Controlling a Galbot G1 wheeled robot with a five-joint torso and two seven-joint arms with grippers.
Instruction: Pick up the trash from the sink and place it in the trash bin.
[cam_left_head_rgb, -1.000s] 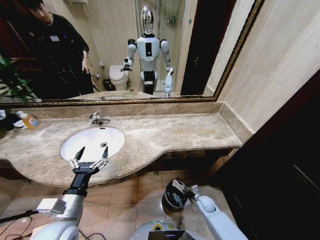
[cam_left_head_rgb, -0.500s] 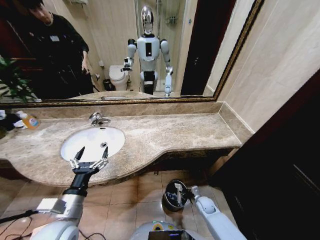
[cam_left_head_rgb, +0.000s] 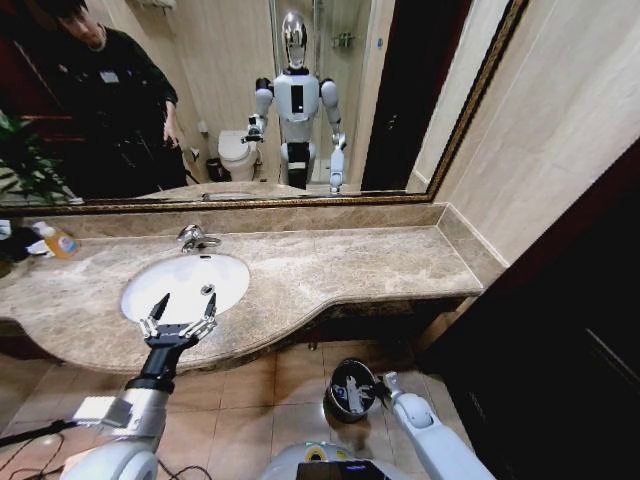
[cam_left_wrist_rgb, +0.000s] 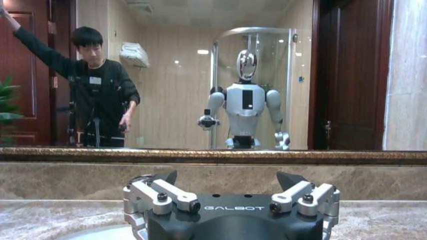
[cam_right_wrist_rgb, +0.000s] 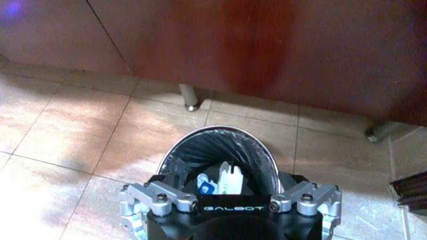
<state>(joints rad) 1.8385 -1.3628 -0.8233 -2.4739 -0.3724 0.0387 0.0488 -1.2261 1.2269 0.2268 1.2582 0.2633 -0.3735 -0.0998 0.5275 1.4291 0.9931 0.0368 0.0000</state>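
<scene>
left gripper (cam_left_head_rgb: 181, 312) spread wide over the one white sink (cam_left_head_rgb: 150, 290) on the marble surface (cam_left_head_rgb: 350, 265), right gripper (cam_left_head_rgb: 372, 385) released above the single trash bin (cam_right_wrist_rgb: 193, 145), two trash bits inside, blue-white packet (cam_right_wrist_rgb: 205, 185) and white sachet (cam_right_wrist_rgb: 230, 178)

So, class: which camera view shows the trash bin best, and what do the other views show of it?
The right wrist view: it looks straight down into the trash bin, showing its shiny rim, black liner and the litter inside. The head view shows the bin small on the floor below the counter, beside the right gripper. The left wrist view faces the mirror instead.
</scene>
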